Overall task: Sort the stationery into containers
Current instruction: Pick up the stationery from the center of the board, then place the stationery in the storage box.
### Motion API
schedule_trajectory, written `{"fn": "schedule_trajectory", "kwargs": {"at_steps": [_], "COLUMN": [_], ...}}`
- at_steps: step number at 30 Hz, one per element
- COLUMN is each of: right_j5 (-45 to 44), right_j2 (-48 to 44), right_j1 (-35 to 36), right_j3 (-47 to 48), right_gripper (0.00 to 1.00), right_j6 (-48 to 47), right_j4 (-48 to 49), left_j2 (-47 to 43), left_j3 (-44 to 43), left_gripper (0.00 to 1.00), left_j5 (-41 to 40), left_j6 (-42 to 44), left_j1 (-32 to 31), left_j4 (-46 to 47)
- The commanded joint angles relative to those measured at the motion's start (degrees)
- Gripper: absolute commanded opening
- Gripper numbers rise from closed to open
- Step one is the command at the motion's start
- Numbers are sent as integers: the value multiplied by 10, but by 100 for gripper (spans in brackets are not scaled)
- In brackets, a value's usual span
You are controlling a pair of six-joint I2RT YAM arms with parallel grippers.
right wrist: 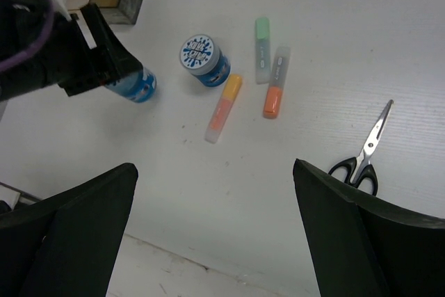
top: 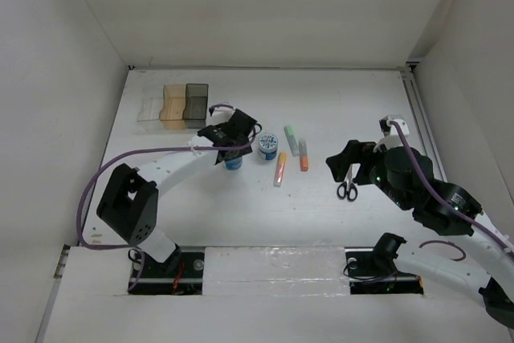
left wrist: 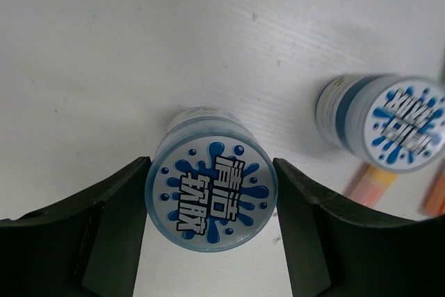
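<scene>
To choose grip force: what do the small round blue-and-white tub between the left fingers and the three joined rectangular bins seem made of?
Small round blue-and-white tub: probably smooth plastic; frosted wall, glossy printed lid. Three joined bins: likely translucent plastic, clear, amber and smoky grey; the table shows through the clear one.

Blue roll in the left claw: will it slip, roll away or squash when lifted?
Probably stiff: the roll shows no denting with the left claw pressing both sides. Its smooth curved wall may slip between the fingers. Tipped on its side it would likely roll; upright it looks squat and stable.
</scene>
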State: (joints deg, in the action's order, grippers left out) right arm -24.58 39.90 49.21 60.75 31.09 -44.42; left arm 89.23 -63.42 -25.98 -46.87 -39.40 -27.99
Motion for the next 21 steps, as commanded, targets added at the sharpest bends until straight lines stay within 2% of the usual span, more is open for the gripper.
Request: {"fn": "schedule_trajectory", "kwargs": {"at_steps": [1, 6, 7, 9, 10, 13, 14, 16, 17, 19, 21], "right_j5": [-1, -1, -1, 12, 17, 33, 33, 33, 39, 45, 50], "right_j2": [-13, -24, -24, -24, -24, -24, -24, -29, -29, -29, -29], "right_j1": [4, 4, 4, 4, 4, 4, 4, 4, 4, 4, 4], "right_j3": [-4, -4, -4, -4, -4, -10, -16, -16, -16, -16, -16], "right_gripper": [100, 100, 100, 100, 100, 100, 100, 100, 100, 100, 100], "right_j6": [-2, -2, -2, -2, -2, -2, -2, -2, -2, -2, -7], "right_j4": [19, 19, 19, 25, 32, 43, 43, 49, 49, 49, 49], "left_j2": [-47, -48, -38, -20, 10, 68, 117, 171, 215, 246, 269], "left_j3": [-51, -146, -165, -230, -257, -373, -405, -514, -541, -602, -609], "left_gripper": [0, 0, 0, 0, 0, 0, 0, 0, 0, 0, 0], "left_j5": [-12, 32, 55, 72, 81, 109, 109, 115, 110, 127, 158], "left_j6": [16, 47, 58, 65, 65, 82, 82, 88, 88, 103, 119], "left_j1": [44, 151, 201, 254, 305, 372, 407, 438, 460, 476, 487], "left_j4": [-26, -37, -37, -43, -59, -77, -96, -123, -124, -117, -71]}}
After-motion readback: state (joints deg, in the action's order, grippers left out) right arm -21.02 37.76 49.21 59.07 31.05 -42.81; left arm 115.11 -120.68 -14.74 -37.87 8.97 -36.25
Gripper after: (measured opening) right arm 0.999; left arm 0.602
